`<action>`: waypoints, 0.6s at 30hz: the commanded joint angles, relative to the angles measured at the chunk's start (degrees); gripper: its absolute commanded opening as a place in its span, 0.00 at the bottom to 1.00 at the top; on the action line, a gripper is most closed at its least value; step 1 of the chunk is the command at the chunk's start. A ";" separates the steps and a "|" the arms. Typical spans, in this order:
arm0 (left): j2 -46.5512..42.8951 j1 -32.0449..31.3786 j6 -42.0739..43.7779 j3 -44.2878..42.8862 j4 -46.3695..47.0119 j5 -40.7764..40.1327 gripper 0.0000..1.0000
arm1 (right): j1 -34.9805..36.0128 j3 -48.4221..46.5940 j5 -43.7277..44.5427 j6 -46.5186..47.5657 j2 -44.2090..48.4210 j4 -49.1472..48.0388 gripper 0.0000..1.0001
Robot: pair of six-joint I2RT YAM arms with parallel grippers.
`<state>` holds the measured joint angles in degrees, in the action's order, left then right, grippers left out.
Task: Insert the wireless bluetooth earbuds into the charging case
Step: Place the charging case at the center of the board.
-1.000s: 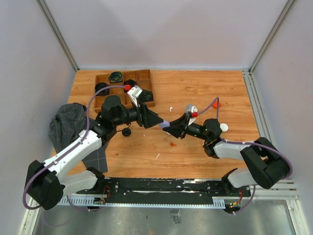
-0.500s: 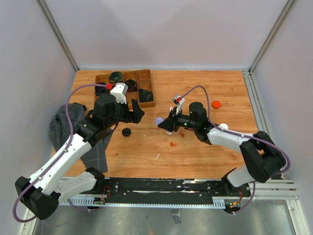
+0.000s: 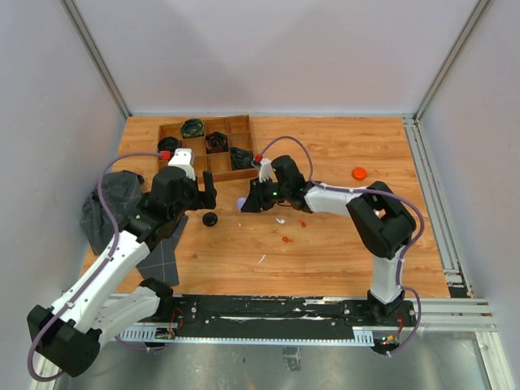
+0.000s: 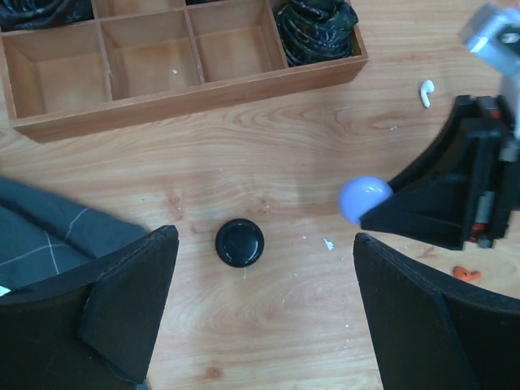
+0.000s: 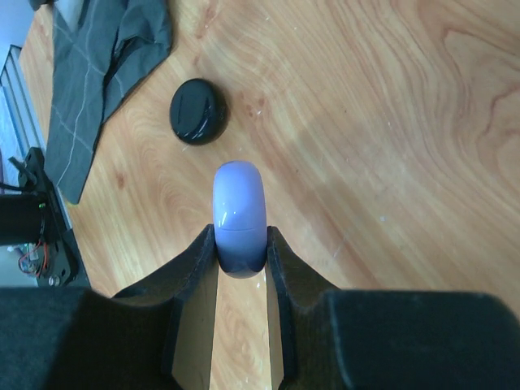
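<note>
Lavender case: rounded shell with a seam, judged to be the charging case. It sits around the middle of the counter, a bit toward the left edge, and seems held clear of the wood.
Right claw: clamped on the case's two sides with the seam end poking out, probably so the lid stays reachable.
Left claw: fingers wide apart, holding nothing, above the black puck and facing the case. Reads as ready to help open it.
White earbud: loose on the counter, beyond the right claw toward the far edge, not in the case.
Orange-red piece: tiny, on the near-edge side of the right claw. Likely not the other bud, too small to confirm.
Wooden tray: far-left corner, dark bundles in some compartments.
Stage: case looks shut, nothing inserted yet.
</note>
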<state>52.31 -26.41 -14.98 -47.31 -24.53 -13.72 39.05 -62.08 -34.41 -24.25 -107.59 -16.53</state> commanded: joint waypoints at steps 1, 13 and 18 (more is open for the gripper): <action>-2.28 0.84 0.82 0.64 2.03 -1.80 0.94 | 2.13 -6.84 -0.14 -2.18 -6.39 4.45 0.13; -3.92 2.85 1.05 1.32 3.09 1.69 0.94 | 4.52 -19.73 1.58 -0.93 -17.15 9.41 0.44; -4.34 2.95 1.18 1.50 3.35 1.76 0.94 | 4.44 -19.96 6.05 1.85 -16.49 12.94 0.62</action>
<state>48.77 -24.08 -14.55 -46.22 -23.22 -12.49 43.07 -81.25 -33.04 -25.26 -124.25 -8.19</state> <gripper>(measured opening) 0.942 0.568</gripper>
